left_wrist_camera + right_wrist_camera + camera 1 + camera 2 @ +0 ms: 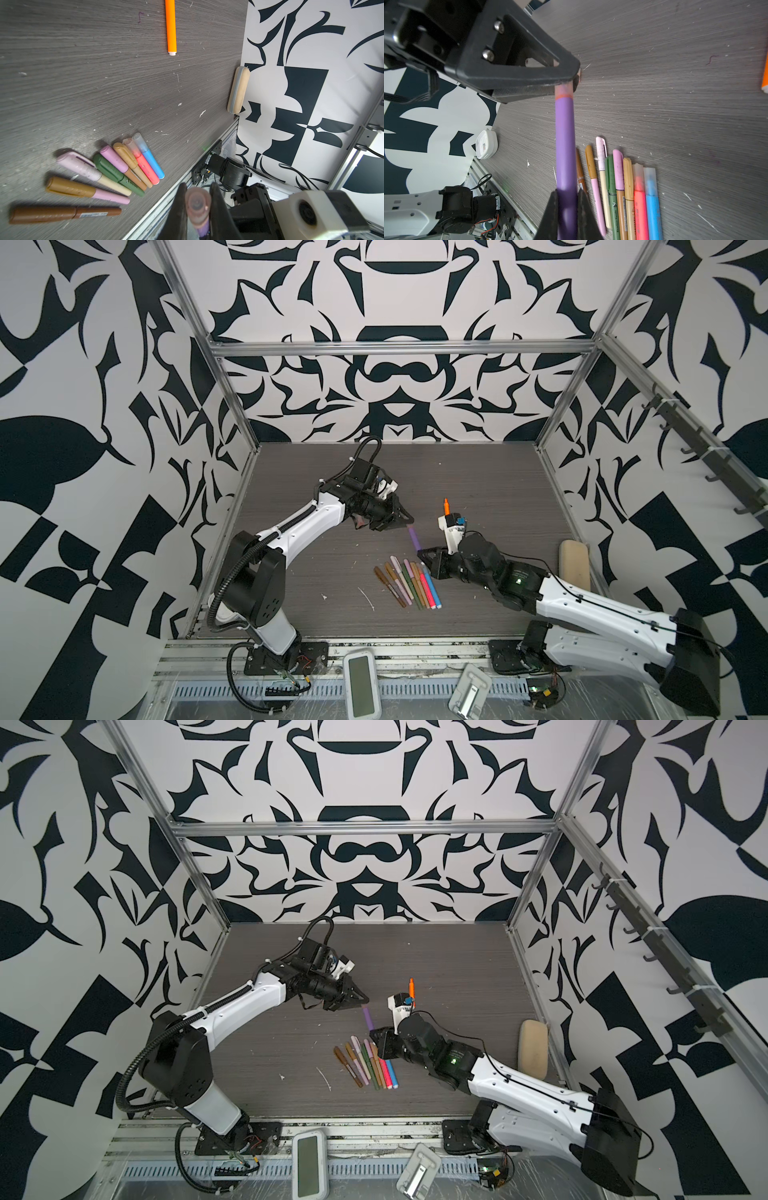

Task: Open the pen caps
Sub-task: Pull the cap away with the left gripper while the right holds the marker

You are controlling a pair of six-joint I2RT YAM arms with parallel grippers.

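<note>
The purple pen (414,538) hangs above the middle of the table (498,489), slanting from 11 to 5 o'clock in both top views; the left gripper (197,200) is clenched on its translucent pinkish cap (564,89); the right gripper (566,196) is clenched on the barrel's other end. The cap looks still seated; the pull should, I judge, run straight along the pen's axis, each arm drawing away from the other with neither grip easing; a sideways tug risks bending the pen or slipping off the smooth cap.

At 6 o'clock of the held pen lies a row of capped pens (409,583), packed side by side; an orange pen (170,27) lies apart at 2 o'clock; a tan case (574,564) sits at the table's 3 o'clock edge. The surface is grey wood-grain, scuffed and flecked white; black-and-white patterned walls (395,385) enclose it.
</note>
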